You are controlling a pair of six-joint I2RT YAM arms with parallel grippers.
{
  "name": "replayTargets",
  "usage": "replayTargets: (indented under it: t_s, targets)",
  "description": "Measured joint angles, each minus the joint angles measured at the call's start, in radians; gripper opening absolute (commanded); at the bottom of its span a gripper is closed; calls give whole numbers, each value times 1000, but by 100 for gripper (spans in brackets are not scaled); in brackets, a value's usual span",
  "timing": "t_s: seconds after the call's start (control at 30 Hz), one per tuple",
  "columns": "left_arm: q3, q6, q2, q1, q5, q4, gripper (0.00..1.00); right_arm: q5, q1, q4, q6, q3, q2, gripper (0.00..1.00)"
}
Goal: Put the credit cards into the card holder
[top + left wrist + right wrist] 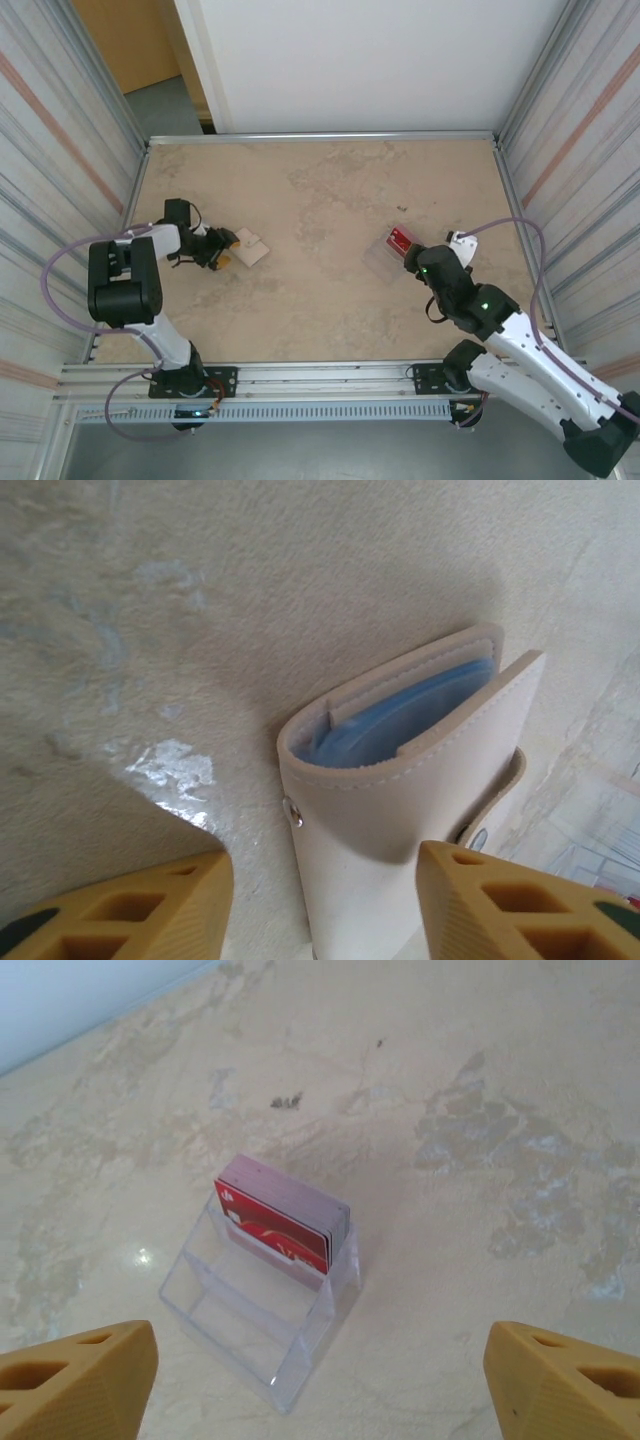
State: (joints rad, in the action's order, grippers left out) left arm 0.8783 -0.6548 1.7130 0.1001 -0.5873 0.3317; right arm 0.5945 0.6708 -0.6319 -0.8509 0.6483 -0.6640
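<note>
Credit cards (283, 1226) in clear case (250, 1332), card holder (400, 800) apart

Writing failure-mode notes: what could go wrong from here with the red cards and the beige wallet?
1. The thin red rectangular cards stand as a tight stack in the clear plastic case. The open right gripper may grab several at once or drag the case.
2. The beige fold-over wallet gapes only narrowly. The left gripper straddles it off-centre, so closing may shove it or pinch the blue pockets shut.
</note>
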Motion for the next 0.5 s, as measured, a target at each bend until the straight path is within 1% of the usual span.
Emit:
replayTargets:
  t_s: [0.03, 0.07, 0.27, 0.5]
  targets:
    - [5, 1, 4, -1, 1, 6, 47, -17, -13, -1, 22, 0, 15, 96]
    - [7, 2, 6, -2, 3, 10, 45, -34, -26, -1, 47, 0, 32, 99]
    - [21, 4, 31, -10, -1, 2, 35, -128, -80, -2, 179, 0, 83, 99]
    - [39, 22, 58, -15, -16, -6, 18, -217, -161, -28, 285, 32, 58, 99]
